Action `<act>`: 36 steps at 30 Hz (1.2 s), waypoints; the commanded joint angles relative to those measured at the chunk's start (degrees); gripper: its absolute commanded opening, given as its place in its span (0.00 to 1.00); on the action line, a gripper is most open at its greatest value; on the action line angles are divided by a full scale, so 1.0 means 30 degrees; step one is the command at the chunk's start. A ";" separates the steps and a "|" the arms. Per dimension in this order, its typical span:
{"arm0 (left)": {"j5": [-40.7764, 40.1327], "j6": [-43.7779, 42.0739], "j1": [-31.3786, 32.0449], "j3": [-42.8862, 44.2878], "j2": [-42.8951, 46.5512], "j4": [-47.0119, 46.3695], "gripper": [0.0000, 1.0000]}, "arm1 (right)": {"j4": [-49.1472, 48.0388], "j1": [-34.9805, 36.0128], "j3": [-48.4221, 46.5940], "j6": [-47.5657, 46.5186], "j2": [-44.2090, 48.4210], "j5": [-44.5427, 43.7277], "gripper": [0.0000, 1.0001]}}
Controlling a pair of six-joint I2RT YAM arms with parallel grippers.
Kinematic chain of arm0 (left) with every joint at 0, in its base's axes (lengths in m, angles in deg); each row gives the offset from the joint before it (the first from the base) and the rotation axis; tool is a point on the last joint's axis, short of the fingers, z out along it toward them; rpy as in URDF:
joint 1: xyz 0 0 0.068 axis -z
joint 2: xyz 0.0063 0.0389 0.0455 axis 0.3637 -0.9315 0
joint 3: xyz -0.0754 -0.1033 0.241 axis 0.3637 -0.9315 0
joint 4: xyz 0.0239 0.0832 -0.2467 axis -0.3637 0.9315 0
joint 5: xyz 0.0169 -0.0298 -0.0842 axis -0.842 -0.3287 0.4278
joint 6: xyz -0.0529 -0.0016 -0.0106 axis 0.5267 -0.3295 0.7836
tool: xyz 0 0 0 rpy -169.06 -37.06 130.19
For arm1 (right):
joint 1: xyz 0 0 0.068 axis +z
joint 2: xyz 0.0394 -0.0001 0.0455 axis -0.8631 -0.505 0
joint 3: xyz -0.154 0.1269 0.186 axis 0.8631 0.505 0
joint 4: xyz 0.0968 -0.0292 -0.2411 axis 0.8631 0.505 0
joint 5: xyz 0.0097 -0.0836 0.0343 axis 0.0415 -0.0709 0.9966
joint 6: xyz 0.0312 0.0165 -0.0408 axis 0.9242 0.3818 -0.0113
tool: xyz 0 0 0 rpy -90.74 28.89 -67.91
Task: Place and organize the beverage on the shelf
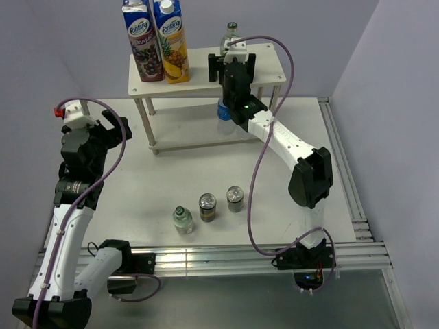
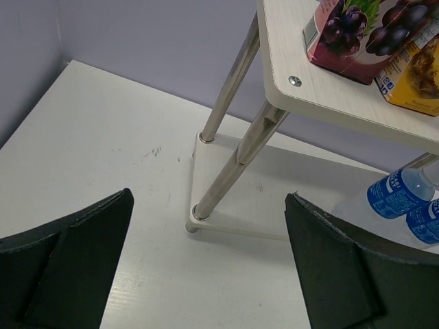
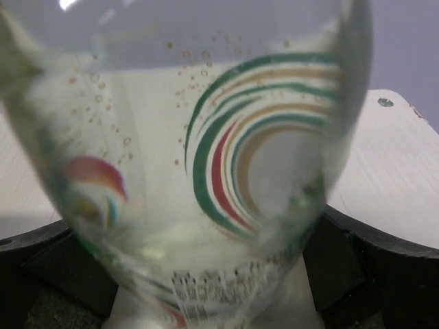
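- My right gripper [image 1: 232,63] is at the right end of the top board of the cream-white two-tier shelf [image 1: 200,81]. Its jaws are spread wide on either side of a clear green-capped bottle [image 1: 231,33] with a green-and-red striped label. The bottle stands upright on the board, and I judge it rests on its own rather than clamped.
- That spot makes sense: the two tall Fontana juice cartons [image 1: 156,41] fill the left end of the top board, so the free room is on the right.
- Two clear blue-labelled water bottles [image 2: 400,195] sit close together on the lower board, like with like.
- On the white counter [image 1: 144,192] a second green-capped bottle [image 1: 182,219] and two dark silver-topped cans [image 1: 207,206] wait in a loose row near the front, which I judge reachable by either arm.
- My left gripper [image 2: 207,202] is wide and empty, high over the counter by the shelf's left legs and well apart from the waiting drinks. I read it as parked out of the way.
- Next I would back the right gripper straight off, taking care not to tip the bottle.
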 commanded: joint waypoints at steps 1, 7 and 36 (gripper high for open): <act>0.0123 -0.0030 -0.0133 0.0238 0.0218 -0.0359 0.99 | 0.0169 0.0003 0.0704 0.0543 0.1934 0.0597 1.00; 0.0123 -0.0001 -0.0163 0.0238 0.0248 -0.0359 0.99 | 0.0284 0.0121 0.2228 0.1158 0.3722 0.0597 1.00; 0.0333 0.3182 0.6742 -0.0022 0.0449 0.4849 0.99 | 0.5665 0.6005 1.5350 0.6102 2.1030 -0.2303 1.00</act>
